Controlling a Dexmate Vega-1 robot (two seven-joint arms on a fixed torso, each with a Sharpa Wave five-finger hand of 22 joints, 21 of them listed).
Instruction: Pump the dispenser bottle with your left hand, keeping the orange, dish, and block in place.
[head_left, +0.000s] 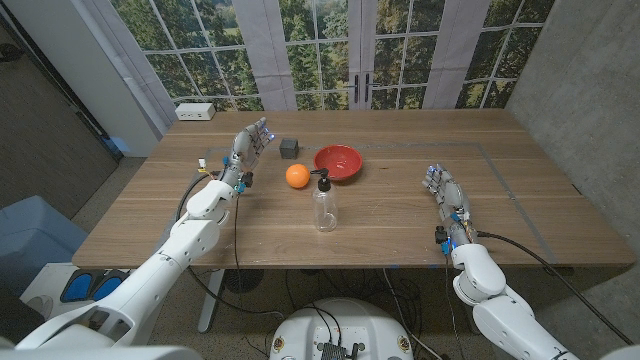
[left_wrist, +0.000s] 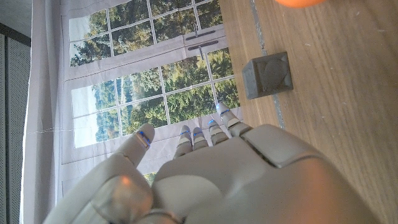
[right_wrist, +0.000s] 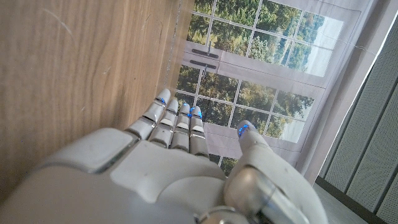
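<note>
A clear dispenser bottle (head_left: 324, 203) with a black pump head stands upright near the middle of the wooden table (head_left: 400, 225). Just behind it lie an orange (head_left: 297, 175) and a red dish (head_left: 338, 161). A dark grey block (head_left: 289, 147) sits farther back, also seen in the left wrist view as the block (left_wrist: 267, 75), with the orange's edge (left_wrist: 300, 2) beside it. My left hand (head_left: 251, 142) hovers left of the block, fingers extended, holding nothing; the left hand (left_wrist: 217, 180) shows its back. My right hand (head_left: 443, 187) waits at the right, fingers straight, empty; the right hand (right_wrist: 168, 168).
A white box (head_left: 195, 111) lies at the table's far left corner. Large windows stand behind the table. A blue chair (head_left: 25, 235) is off the table's left side. Cables run along both forearms.
</note>
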